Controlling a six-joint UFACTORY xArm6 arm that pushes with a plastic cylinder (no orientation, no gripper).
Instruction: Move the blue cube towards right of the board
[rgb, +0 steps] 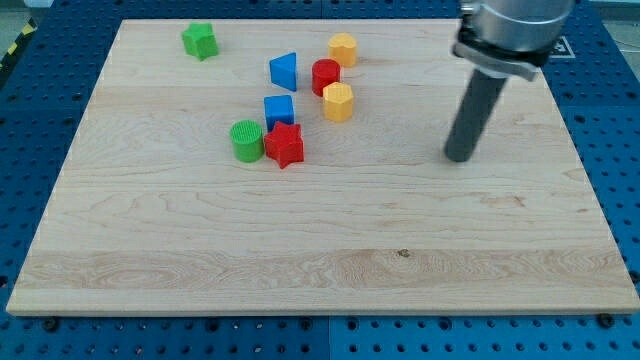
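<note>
The blue cube (279, 109) sits left of the board's middle, touching the red star block (285, 145) just below it. My tip (458, 157) rests on the wooden board (320, 250) well to the right of the blue cube, apart from every block. The rod rises up to the arm at the view's top right.
A green cylinder (246, 140) touches the red star's left. A blue triangular block (284, 71), a red cylinder (325, 76), a yellow-orange hexagonal block and a yellow-orange heart block lie above and right of the cube. A green star block (200, 40) is at top left.
</note>
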